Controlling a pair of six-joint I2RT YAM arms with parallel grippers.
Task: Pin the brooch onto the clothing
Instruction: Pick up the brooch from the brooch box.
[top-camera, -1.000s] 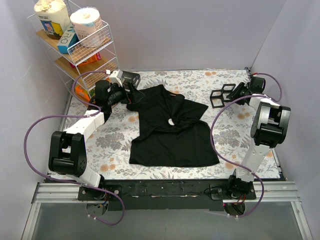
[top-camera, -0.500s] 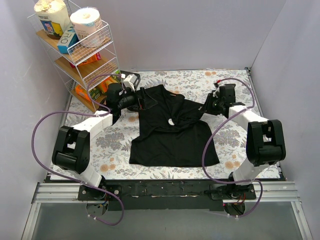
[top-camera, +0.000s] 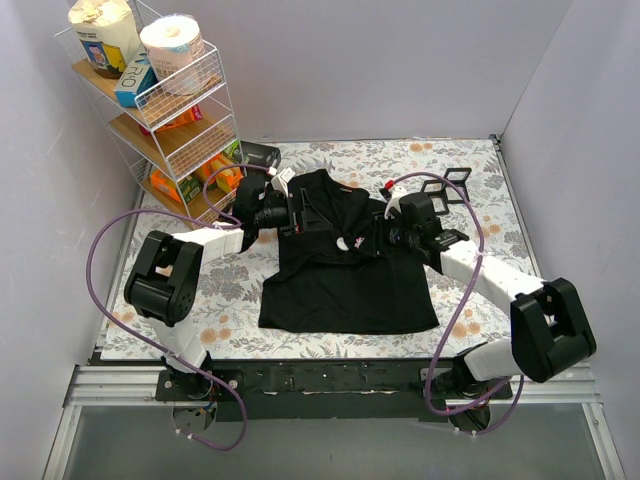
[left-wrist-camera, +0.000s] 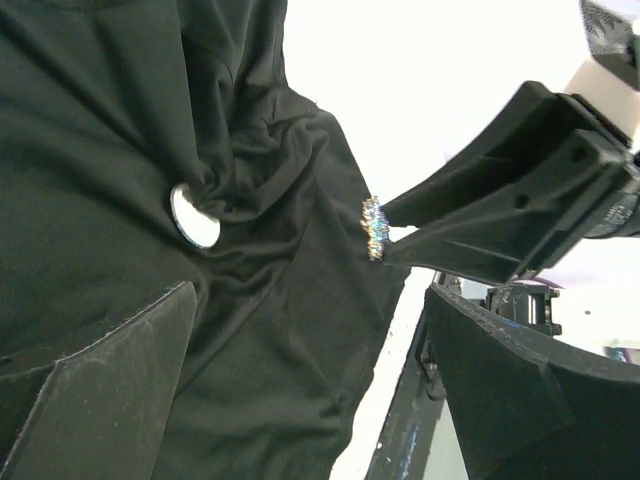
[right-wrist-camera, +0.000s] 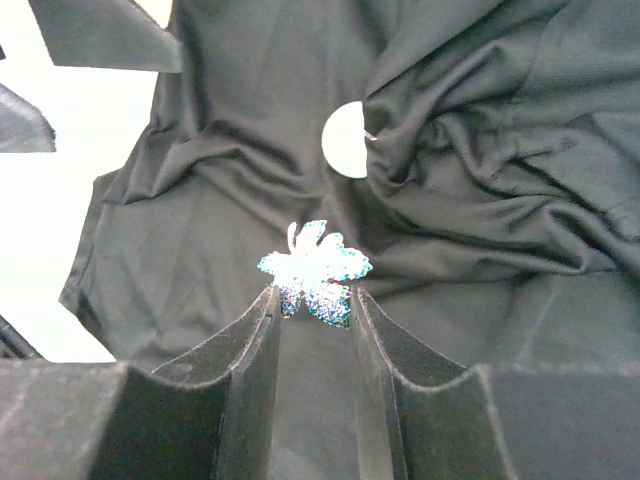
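The black T-shirt lies rumpled on the floral cloth, with a pale round disc near its chest. My right gripper hangs over the shirt's right side, shut on the brooch, a small glittering silver leaf-shaped ornament pinched at the fingertips. The disc lies just beyond it among the folds. My left gripper is open over the shirt's left shoulder, its jaws wide apart and empty above the fabric. The left wrist view also shows the brooch and the disc.
A wire shelf rack with groceries stands at the back left. Black square frame boxes sit at the back right, and a dark object at the back edge. Purple cables loop from both arms. Walls enclose the floral cloth.
Both grippers have closed in on the shirt's middle. The right one came from the frame boxes at the back right; the left one slid right from the back left corner.
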